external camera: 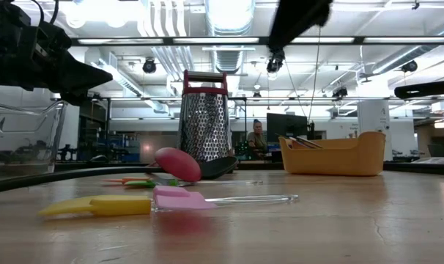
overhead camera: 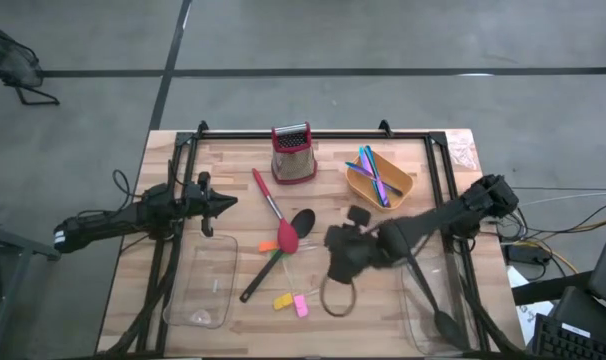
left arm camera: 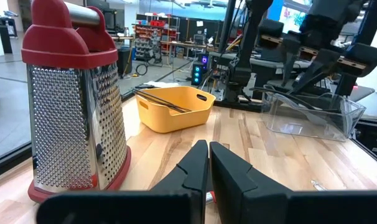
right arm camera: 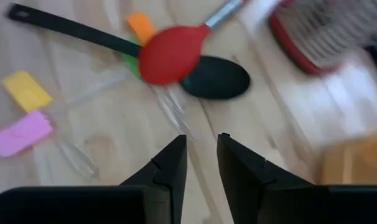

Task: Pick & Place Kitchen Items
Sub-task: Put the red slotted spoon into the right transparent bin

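A red-headed spoon (overhead camera: 286,238) and a long black spoon (overhead camera: 301,224) lie crossed on the table's middle. The red head rests on the black bowl (right arm camera: 214,77). Small orange (overhead camera: 268,245), green (overhead camera: 284,256), yellow (overhead camera: 282,300) and pink (overhead camera: 301,308) pieces lie on the wood near them. Thin blue, purple and green sticks (overhead camera: 373,172) lie in the orange bowl (overhead camera: 403,185). My right gripper (overhead camera: 333,256) hangs above the table just right of the spoons, slightly open and empty (right arm camera: 201,142). My left gripper (overhead camera: 226,203) is shut and empty, left of the spoons (left arm camera: 208,149).
A red box grater (overhead camera: 293,152) stands at the far middle. A clear container (overhead camera: 208,280) sits near left, and another (overhead camera: 433,300) near right has a dark utensil (overhead camera: 446,322) in it. A dark loop (overhead camera: 338,297) hangs from my right arm.
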`<action>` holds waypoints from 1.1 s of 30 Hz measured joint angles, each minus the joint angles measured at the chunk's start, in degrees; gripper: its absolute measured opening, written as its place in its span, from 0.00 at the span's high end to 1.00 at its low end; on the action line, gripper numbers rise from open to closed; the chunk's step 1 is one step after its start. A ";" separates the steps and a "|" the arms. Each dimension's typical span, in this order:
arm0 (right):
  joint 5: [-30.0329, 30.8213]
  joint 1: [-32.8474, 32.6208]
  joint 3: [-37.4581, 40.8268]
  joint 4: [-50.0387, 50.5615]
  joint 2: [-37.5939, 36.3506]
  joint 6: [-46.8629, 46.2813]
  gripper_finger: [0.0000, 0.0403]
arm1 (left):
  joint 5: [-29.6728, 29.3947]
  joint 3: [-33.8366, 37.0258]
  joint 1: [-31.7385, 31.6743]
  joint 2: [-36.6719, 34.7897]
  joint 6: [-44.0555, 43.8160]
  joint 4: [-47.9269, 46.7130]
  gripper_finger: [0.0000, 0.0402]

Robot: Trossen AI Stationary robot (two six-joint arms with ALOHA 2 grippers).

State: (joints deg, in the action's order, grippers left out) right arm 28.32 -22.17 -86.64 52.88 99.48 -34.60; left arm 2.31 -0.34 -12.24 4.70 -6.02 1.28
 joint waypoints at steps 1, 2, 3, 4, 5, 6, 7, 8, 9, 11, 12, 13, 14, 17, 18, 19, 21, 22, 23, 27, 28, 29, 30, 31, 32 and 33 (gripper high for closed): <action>-2.09 1.25 0.04 -1.81 0.00 2.39 0.79 | 0.01 0.00 -0.01 0.01 0.00 0.00 0.94; -4.17 2.40 0.11 -3.51 0.00 4.85 0.78 | 0.01 0.00 0.01 -0.01 0.00 0.00 0.94; -6.40 3.58 0.21 -5.27 0.00 7.47 0.78 | 0.01 0.00 -0.01 0.01 0.00 0.00 0.94; -8.36 4.69 0.36 -7.17 0.00 9.98 0.78 | 0.01 0.00 0.00 0.01 0.00 0.00 0.94; -9.81 5.76 0.55 -9.20 0.00 11.99 0.78 | 0.00 0.00 -0.01 0.01 0.00 0.00 0.94; -11.05 6.79 0.74 -11.04 0.00 13.63 0.79 | -0.01 0.00 0.01 0.01 0.00 0.00 0.94; -12.56 7.81 0.94 -12.58 0.00 15.36 0.79 | 0.01 0.00 -0.01 0.01 0.00 0.00 0.94; -14.67 8.83 1.13 -13.90 0.00 17.10 0.80 | 0.00 0.00 0.00 0.01 0.00 0.00 0.94; -17.91 9.85 1.47 -15.51 0.00 19.01 0.81 | 0.01 0.00 0.00 0.01 0.00 0.00 0.94; -23.95 11.82 2.33 -18.09 0.00 22.03 0.84 | -0.01 0.00 0.00 0.01 0.00 0.00 0.94; -25.97 12.74 2.78 -19.10 0.00 22.86 0.85 | 0.01 0.00 0.01 0.01 0.00 0.00 0.94; -26.81 13.53 3.20 -19.93 0.00 23.16 0.86 | -0.01 0.00 0.01 0.01 0.00 0.00 0.94; -26.93 14.31 3.59 -20.53 0.00 23.28 0.87 | -0.01 0.00 0.01 0.01 0.00 0.00 0.94; -26.87 16.65 4.60 -21.05 0.00 23.38 0.88 | 0.01 0.00 -0.01 0.01 0.00 0.00 0.94; -26.87 17.33 5.00 -21.58 0.00 23.36 0.88 | -0.01 0.00 0.01 0.01 0.00 0.00 0.94; -26.84 17.92 5.38 -22.18 0.00 23.37 0.87 | 0.01 0.00 0.01 0.00 0.00 0.00 0.94; -26.91 18.73 5.92 -23.49 0.00 23.83 0.86 | -0.01 0.00 0.01 0.01 0.00 0.00 0.94; -27.07 19.08 6.27 -24.58 0.00 24.31 0.84 | 0.01 0.00 -0.01 0.01 0.00 0.00 0.94; -27.22 19.40 6.57 -25.69 0.00 24.65 0.83 | -0.01 0.00 0.01 0.01 0.00 0.00 0.94; -27.50 20.95 7.30 -30.10 0.00 24.01 0.76 | -0.01 0.00 0.01 0.00 -0.01 0.00 0.94; -27.17 21.24 7.45 -31.57 0.00 22.91 0.74 | 0.01 0.00 0.00 0.01 0.00 0.00 0.94; -26.67 21.44 7.65 -33.40 0.00 21.90 0.71 | 0.00 0.00 -0.01 0.01 -0.01 0.00 0.94; -26.62 21.59 7.88 -35.41 0.00 21.40 0.69 | 0.00 0.00 0.01 -0.01 0.00 0.00 0.94; -26.58 21.59 7.99 -37.49 0.20 21.30 0.67 | 0.01 0.00 0.01 0.01 -0.02 0.00 0.94; -26.52 21.56 8.01 -39.84 0.62 21.30 0.65 | -0.01 0.00 -0.01 0.01 0.00 0.00 0.94; -26.23 21.55 7.98 -41.34 0.81 21.31 0.63 | -0.01 0.00 0.00 0.01 -0.01 0.00 0.94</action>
State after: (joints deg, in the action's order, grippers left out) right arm 2.09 -0.61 -78.65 11.54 100.29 -13.30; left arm 2.31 -0.34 -12.24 4.71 -6.03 1.28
